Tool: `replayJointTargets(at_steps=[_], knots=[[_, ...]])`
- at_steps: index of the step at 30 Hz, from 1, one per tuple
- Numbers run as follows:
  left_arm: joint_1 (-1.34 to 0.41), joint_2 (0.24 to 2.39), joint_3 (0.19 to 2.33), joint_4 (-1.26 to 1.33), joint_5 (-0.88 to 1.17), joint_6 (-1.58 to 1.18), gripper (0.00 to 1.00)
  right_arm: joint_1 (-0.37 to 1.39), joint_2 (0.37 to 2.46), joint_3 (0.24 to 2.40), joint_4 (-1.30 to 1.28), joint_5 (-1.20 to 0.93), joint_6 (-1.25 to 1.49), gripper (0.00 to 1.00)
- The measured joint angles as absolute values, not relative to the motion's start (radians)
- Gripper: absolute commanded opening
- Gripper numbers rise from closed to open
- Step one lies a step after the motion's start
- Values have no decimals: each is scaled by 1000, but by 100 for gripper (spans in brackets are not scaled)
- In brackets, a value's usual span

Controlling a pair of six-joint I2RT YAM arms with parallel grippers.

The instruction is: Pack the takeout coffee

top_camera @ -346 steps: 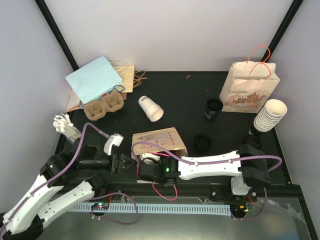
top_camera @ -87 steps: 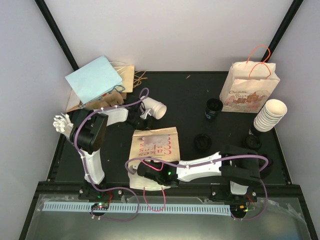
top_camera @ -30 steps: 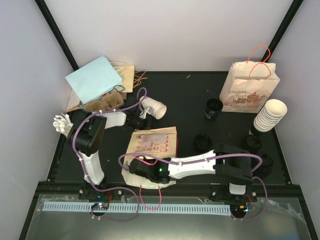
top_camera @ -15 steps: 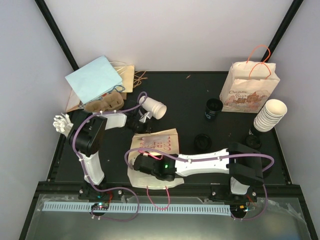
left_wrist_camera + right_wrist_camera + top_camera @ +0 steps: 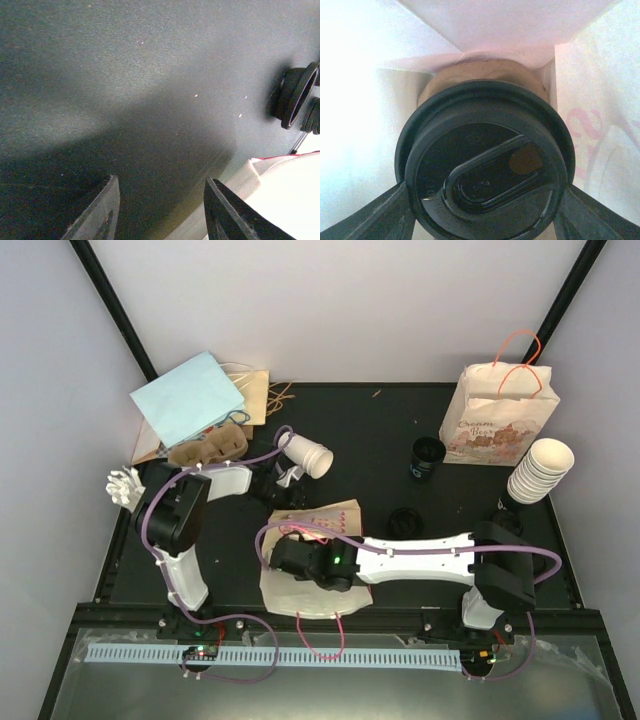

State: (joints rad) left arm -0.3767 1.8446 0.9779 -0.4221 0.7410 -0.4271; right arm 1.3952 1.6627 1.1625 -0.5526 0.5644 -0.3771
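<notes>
A printed paper bag (image 5: 335, 523) stands upright on the black table, its mouth facing up. My right gripper (image 5: 292, 560) reaches into that mouth. In the right wrist view it (image 5: 485, 189) is shut on a black coffee cup with a black lid (image 5: 485, 170), inside the bag's white walls (image 5: 520, 30). My left gripper (image 5: 286, 497) is open and empty at the bag's far left corner. In the left wrist view its jaws (image 5: 161, 180) stand wide apart over bare table, with the bag's edge (image 5: 280, 200) by the right finger.
A white cup (image 5: 308, 455) lies on its side behind the bag. A cardboard cup carrier (image 5: 205, 448) and a blue bag (image 5: 188, 398) are at the back left. A black cup (image 5: 428, 455), a loose lid (image 5: 405, 523), a standing printed bag (image 5: 500, 415) and stacked white cups (image 5: 540, 470) are on the right.
My right gripper has shifted slightly to the right with the cup, and the bag has bulged. My left gripper has moved away from the near edge, to the bag's far left corner.
</notes>
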Motion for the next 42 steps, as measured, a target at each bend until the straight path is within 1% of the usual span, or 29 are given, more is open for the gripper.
replayJointTargets(at_steps=[6,10,11,12,13,17,18,19,31,38,42], knots=[[-373,1831,992,-458,726,-415,66,1373,1653,1195,-606,517,-364,50],[-372,1820,994,-488,725,-403,73,1350,1653,1199,-633,463,-358,54],[-372,1818,994,-491,723,-401,74,1346,1652,1200,-633,456,-357,59],[-370,1816,994,-495,723,-399,74,1344,1651,1200,-635,452,-357,66],[-369,1814,994,-498,722,-397,75,1342,1650,1200,-635,448,-357,72],[-363,1812,996,-510,723,-392,75,1337,1646,1201,-641,439,-355,89],[-362,1812,997,-515,723,-391,75,1335,1645,1202,-647,439,-353,96],[-360,1812,999,-522,723,-389,75,1333,1644,1203,-654,439,-352,99],[-353,1812,1011,-585,722,-369,76,1322,1642,1250,-737,414,-340,100],[-350,1803,1011,-633,726,-350,83,1316,1636,1320,-816,360,-331,100],[-344,1795,1011,-649,725,-343,89,1316,1635,1345,-863,325,-317,100]])
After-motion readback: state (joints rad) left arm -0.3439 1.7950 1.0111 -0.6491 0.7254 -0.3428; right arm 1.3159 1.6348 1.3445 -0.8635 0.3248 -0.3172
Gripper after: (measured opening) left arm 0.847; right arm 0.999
